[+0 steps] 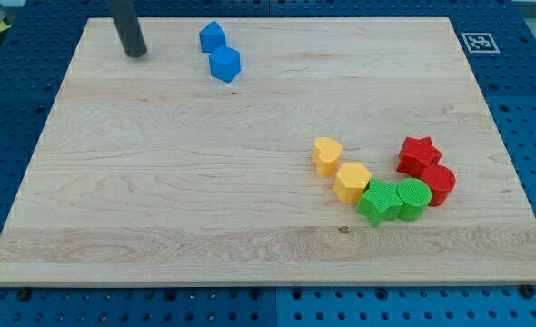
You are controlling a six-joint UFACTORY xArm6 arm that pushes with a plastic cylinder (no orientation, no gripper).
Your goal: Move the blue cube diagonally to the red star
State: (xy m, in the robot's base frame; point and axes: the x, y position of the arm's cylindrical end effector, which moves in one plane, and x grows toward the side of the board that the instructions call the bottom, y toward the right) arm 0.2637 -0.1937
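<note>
A blue cube [224,64] lies near the view's top, left of centre, touching a second blue block [212,36] with a pointed top just above it. The red star [418,154] lies at the view's right, below mid-height, touching a red cylinder [438,184]. My tip [136,53] is a dark rod end resting on the board at the top left, well to the left of both blue blocks and not touching them.
Beside the red star, a curved row of blocks: a yellow block [327,154], a yellow hexagon [351,181], a green star [377,201], a green cylinder [412,198]. The wooden board [159,200] sits on a blue pegboard. A marker tag [478,42] is at the top right.
</note>
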